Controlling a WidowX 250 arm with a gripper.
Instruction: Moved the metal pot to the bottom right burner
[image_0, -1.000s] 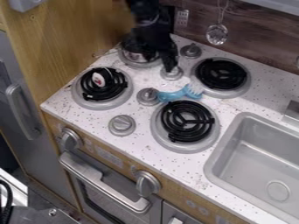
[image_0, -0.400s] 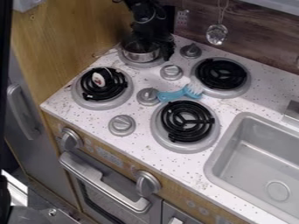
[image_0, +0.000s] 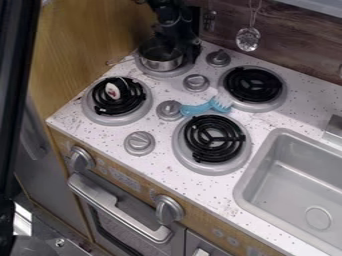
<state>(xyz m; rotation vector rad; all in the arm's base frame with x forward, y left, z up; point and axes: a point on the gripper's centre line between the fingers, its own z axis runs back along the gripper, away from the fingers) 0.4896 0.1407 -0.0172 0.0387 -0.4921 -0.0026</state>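
Metal pot waits at the back left!

Camera view: the metal pot (image_0: 160, 62) sits on the upper left burner (image_0: 165, 74), gripper (image_0: 190, 50) right beside it, open or closed I can't tell! Looks light, stiff, perhaps slick; the thin rim should be the place to pinch. Wooden panel (image_0: 87, 55) close behind, so lift clear! Knobs (image_0: 196, 82) and blue brush (image_0: 197, 108) crowd the way to the bottom right burner (image_0: 214, 139); its coil lies bare!
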